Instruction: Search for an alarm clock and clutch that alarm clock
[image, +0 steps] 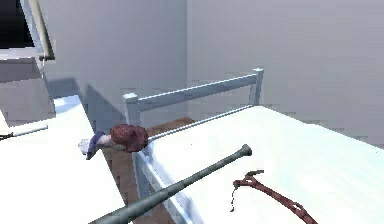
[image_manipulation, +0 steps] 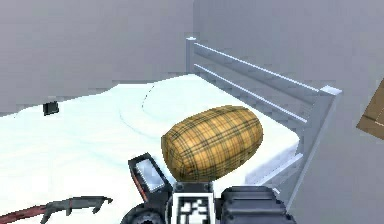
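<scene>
**Step in hand:** search. The alarm clock's position cannot be told from this stance. Two things are too small or too shapeless to name:
- a small dark thing (image_manipulation: 50, 106) on the far side of the mattress;
- a red-brown lump (image: 125, 137) with a pale blue-grey end, at the desk (image: 50, 185) corner, just beside the bed (image: 300, 150) frame (image: 190, 95).

**Layout, forward view.** The desk takes the left and the bed the right, with a narrow strip of floor between them. A bat (image: 190, 180) lies aslant, with only its thin end over the mattress and the rest out past the bed's side. Nothing props it, so it is judged likely to roll if the bedding is pushed. A dark red strap (image: 268, 195) lies near the bat's upper end.

**Layout, arm side view.** A plaid pillow (image_manipulation: 212, 143) rests on the sheet at the railed end, the usual place for a pillow. It lies beyond the arm's end, so it is judged to block a straight reach across that part of the bed.

**Gripper** (image_manipulation: 148, 212). It sits at the bottom edge of the arm side view, left of the white marker square, by the bed's near edge. A dark-rimmed grey slab (image_manipulation: 150, 178) lies at or just beyond it on the mattress. The far end of the gripper cannot be made out against these things. The state of its fingers cannot be told, and neither can whether it has hold of anything.

**Stance.** The bed lies on the arm's side, so a reach over the mattress is judged to need extension alone. A closer look at either unnamed thing calls for a move of the base first.
</scene>
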